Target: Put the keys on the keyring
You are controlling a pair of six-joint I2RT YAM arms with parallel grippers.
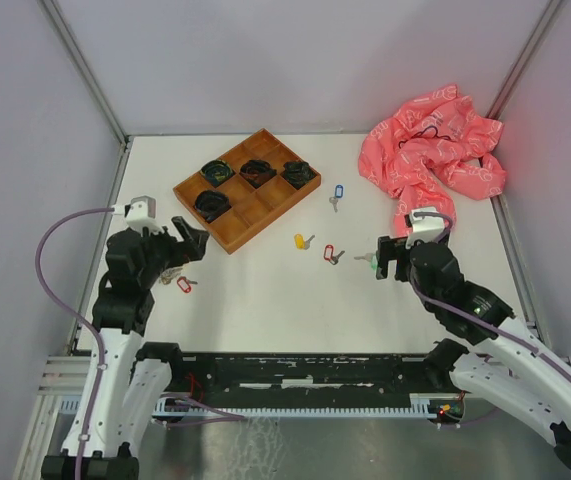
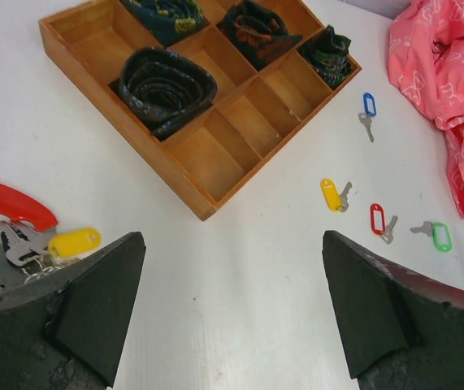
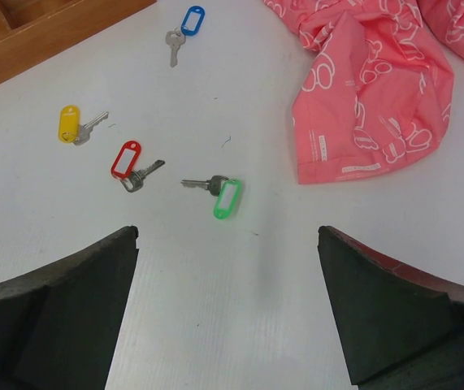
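Hovering over the table [image 1: 265, 310], both arms carry nothing: L gripper [image 2: 232, 313] has its fingers spread about as wide as they go, w/ only bare white surface between them, and R gripper [image 3: 227, 313] is likewise fully spread and empty. Four loose keys lie scattered mid-table, well apart from one another: blue key [image 3: 181, 34] farthest back, then yellow key [image 3: 77, 126], red key [image 3: 134, 166] and green key [image 3: 215, 192]. The last is nearest R gripper and roughly centred ahead of its fingers, so prob. the first pick, judging by that aim. On the near L side the keyring [image 2: 20, 236] sits just beside L gripper. The split looks deliberate, i.e. L arm tends the ring while R arm fetches keys. At the back, a tray [image 1: 257, 212] w/ dark coiled bands and a pink cloth [image 1: 430, 150] lie apart from the keys and seem to have no part in the job. Hard to read: the thin ring itself is lost in a bunch of metal, a red arc and a yellow tag. L wrist view cuts it at the frame edge, and from above L gripper partly covers it. Whether any key is threaded on, can't tell.
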